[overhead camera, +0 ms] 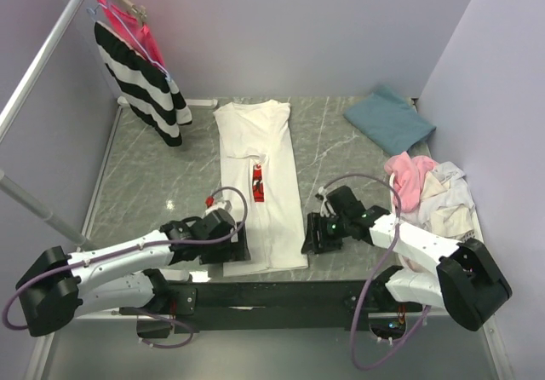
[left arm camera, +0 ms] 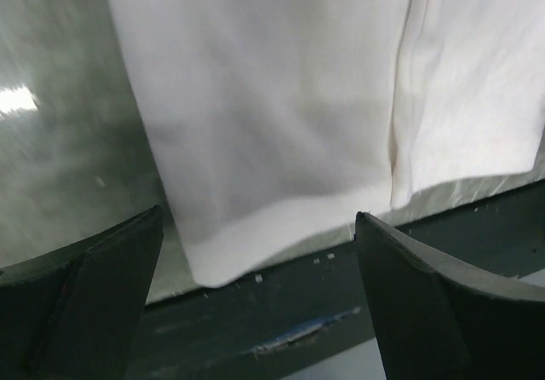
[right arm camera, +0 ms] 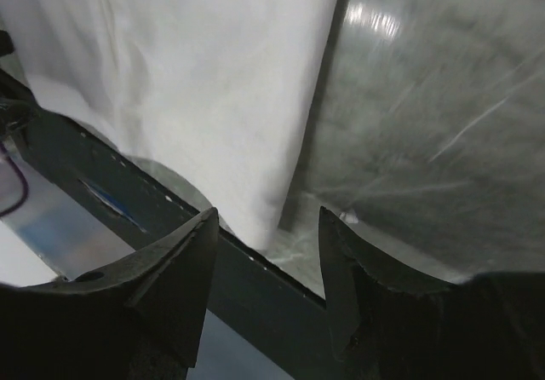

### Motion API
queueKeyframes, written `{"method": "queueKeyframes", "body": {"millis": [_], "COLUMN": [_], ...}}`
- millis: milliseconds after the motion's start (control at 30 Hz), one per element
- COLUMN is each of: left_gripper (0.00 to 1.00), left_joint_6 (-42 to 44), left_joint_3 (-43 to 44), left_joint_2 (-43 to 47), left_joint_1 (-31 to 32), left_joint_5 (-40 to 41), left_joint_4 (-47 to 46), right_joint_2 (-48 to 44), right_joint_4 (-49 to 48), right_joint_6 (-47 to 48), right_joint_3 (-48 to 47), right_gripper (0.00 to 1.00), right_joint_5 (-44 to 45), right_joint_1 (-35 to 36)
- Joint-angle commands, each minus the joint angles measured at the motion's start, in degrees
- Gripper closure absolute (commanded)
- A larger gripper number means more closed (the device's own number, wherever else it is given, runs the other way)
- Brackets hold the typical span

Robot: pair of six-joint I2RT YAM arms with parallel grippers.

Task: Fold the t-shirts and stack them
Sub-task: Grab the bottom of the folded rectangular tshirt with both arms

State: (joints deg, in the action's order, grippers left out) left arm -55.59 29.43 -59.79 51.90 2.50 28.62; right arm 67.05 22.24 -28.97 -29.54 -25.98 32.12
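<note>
The left claw [overhead camera: 234, 244] is spread wide at the near-left hem corner of the white t-shirt [overhead camera: 260, 184]. The right claw [overhead camera: 317, 233] is half-parted at the near-right corner. Neither is pinching cloth. The shirt lies as a long strip running to the far side of the worktop [overhead camera: 332, 150]. The crosswise fold looks to be the step in hand. Next, both claws need to drop, pinch their corners and carry them far together.
</note>
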Motion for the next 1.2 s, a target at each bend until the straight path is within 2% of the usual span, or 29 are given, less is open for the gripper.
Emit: {"method": "queueKeyframes", "body": {"millis": [0,67,233,567,733,833,867,900,967,1033,1067,1167], "left_gripper": [0.01,0.01,0.01,0.01,0.02,0.32,0.57,0.65,0.8,0.84,0.9,0.99], "left_joint_6": [-12.95,-16.28,-18.85,-21.83,-23.42,-23.86,-24.03,-24.04,-23.95,-23.6,-23.34,-22.98], "left_joint_3": [-2.79,-4.37,-5.44,-6.93,-6.49,-6.32,-5.97,-5.79,-4.83,-4.21,-3.77,-2.98], "left_joint_2": [1.34,1.52,-0.23,-0.59,1.78,2.48,2.4,2.22,1.0,-0.41,-0.85,-2.0], "left_joint_1": [7.5,11.1,13.93,14.11,14.11,14.11,14.11,14.11,14.11,14.11,14.11,14.11], "left_joint_5": [2.77,2.94,4.7,9.01,10.77,11.47,11.65,12.0,12.44,12.61,12.79,13.23], "left_joint_4": [3.99,2.94,3.02,5.12,8.55,9.26,9.78,10.05,10.92,11.19,11.28,11.81], "right_joint_2": [-2.18,-3.23,-3.15,5.19,4.68,3.97,3.88,3.88,3.53,3.0,2.57,1.51], "right_joint_4": [-1.85,-2.89,-4.48,-10.9,-10.46,-10.2,-9.94,-9.76,-9.5,-8.8,-8.27,-6.6], "right_joint_6": [-6.17,-7.76,-9.26,-10.22,-10.23,-10.05,-10.05,-10.14,-9.79,-9.7,-9.35,-8.39], "right_joint_3": [3.78,5.45,6.69,5.02,5.45,5.81,5.9,5.9,5.9,5.63,5.37,4.76], "right_gripper": [0.43,0.43,0.42,0.44,0.5,0.61,0.68,0.79,0.85,0.89,0.9,0.97], "right_joint_5": [1.19,2.15,2.86,3.83,4.97,4.97,5.41,5.58,5.5,6.02,6.29,7.08], "right_joint_1": [5.31,6.98,7.43,7.43,7.43,7.43,7.43,7.52,7.43,7.43,7.52,7.43]}}
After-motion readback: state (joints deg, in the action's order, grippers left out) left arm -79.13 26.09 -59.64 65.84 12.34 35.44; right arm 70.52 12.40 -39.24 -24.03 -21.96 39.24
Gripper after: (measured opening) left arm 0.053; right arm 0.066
